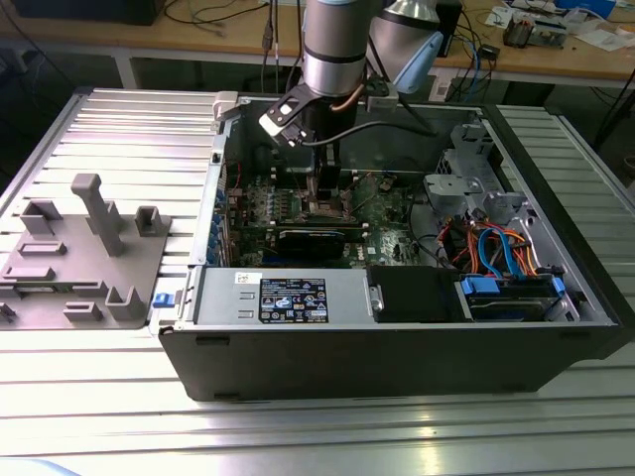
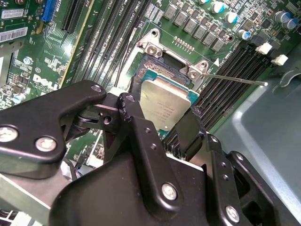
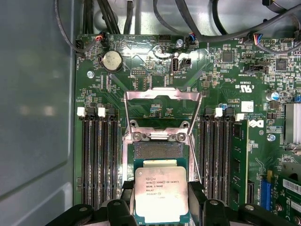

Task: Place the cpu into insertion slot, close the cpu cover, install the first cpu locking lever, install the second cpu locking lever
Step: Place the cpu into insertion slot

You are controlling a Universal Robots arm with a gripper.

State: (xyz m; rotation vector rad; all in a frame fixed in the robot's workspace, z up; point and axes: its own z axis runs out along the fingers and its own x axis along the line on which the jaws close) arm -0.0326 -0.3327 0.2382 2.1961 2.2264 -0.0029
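One square, silver-topped cpu (image 3: pixel 161 195) is clamped at two opposite edges by the jaws of the gripper (image 3: pixel 161 209), partly over the one insertion slot (image 3: pixel 157 149), whose dark far part is left uncovered. One cpu cover (image 3: pixel 162 93) is raised open beyond it; black memory slots (image 3: pixel 99 160) are crowded on both sides

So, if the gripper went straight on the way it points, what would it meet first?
Likely the open socket on the green board; the chip held in the gripper would touch it first, though depth is unclear.
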